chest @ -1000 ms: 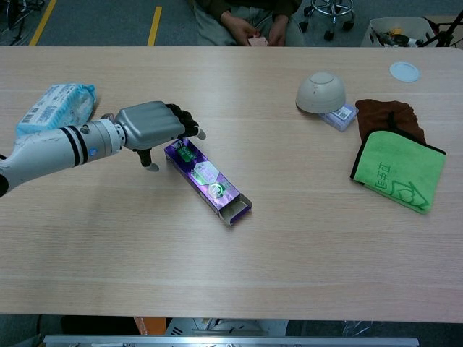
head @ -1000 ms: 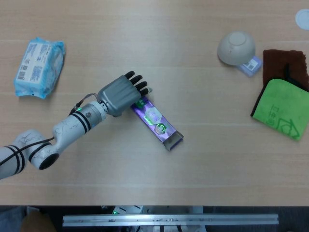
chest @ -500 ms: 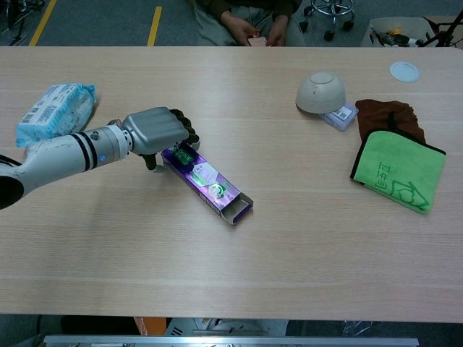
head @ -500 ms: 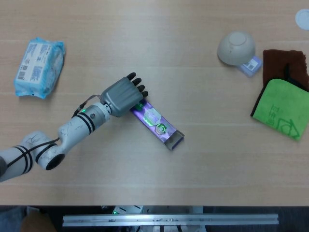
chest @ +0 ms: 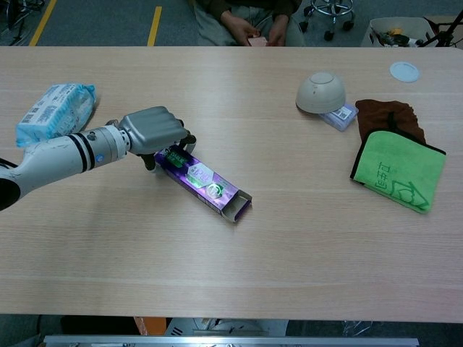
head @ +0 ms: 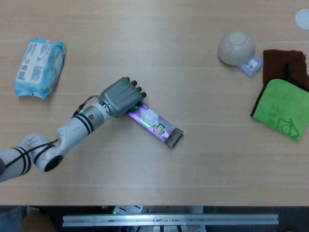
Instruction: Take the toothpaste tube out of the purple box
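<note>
The purple box (head: 155,125) (chest: 207,186) lies slantwise at the table's middle left. Its open flap end (head: 175,139) (chest: 239,206) points toward the near right. My left hand (head: 120,96) (chest: 153,129) grips the box's closed far-left end, with the fingers curled over the top and the thumb below. That end looks slightly raised off the wood. The toothpaste tube is hidden inside the box. Neither view shows my right hand.
A blue wipes pack (head: 38,67) (chest: 55,108) lies at the far left. At the right sit an upturned bowl (head: 235,47) (chest: 320,91), a small packet (head: 251,65), a green cloth (head: 282,108) (chest: 396,170) on a brown one (head: 285,62), and a white lid (chest: 404,70).
My left hand has closed over the box's closed end and drawn it slightly left. The box has swung to a flatter angle, and its open end has shifted a little.
</note>
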Action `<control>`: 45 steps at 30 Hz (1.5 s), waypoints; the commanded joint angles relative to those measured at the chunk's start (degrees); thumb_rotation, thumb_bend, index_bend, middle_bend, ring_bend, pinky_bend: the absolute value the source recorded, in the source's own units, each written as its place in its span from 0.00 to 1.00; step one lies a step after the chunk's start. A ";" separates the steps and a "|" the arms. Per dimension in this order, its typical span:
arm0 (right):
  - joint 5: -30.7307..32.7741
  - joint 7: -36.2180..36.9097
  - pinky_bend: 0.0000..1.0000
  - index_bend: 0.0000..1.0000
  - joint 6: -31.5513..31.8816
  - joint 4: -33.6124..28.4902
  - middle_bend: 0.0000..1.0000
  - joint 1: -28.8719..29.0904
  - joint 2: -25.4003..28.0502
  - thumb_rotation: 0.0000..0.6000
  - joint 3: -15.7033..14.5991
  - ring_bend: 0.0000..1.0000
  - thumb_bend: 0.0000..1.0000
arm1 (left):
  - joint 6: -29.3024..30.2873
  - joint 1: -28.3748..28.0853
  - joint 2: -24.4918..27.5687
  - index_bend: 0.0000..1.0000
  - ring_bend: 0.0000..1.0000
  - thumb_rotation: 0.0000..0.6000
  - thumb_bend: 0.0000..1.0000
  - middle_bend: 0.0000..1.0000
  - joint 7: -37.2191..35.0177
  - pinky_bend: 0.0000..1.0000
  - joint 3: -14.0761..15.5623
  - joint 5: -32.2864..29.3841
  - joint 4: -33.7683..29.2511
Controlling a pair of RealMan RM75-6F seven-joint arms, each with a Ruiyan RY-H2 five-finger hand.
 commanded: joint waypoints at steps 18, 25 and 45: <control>-1.28 -0.78 0.42 0.41 -0.51 -1.02 0.42 0.98 -0.30 1.00 0.18 0.41 0.20 | 13.73 7.10 15.85 0.36 0.33 1.00 0.21 0.40 24.19 0.47 -2.33 -12.19 -17.13; -1.99 -1.18 0.42 0.41 -0.19 -1.90 0.42 1.11 -0.10 1.00 0.13 0.41 0.20 | 17.44 7.94 18.51 0.35 0.33 1.00 0.21 0.40 30.73 0.47 -2.60 -15.41 -23.59; -2.14 -0.74 0.42 0.42 0.39 -1.83 0.42 0.80 0.02 1.00 0.04 0.41 0.20 | 24.12 8.34 22.87 0.36 0.32 1.00 0.21 0.40 33.22 0.47 -4.92 -15.33 -31.51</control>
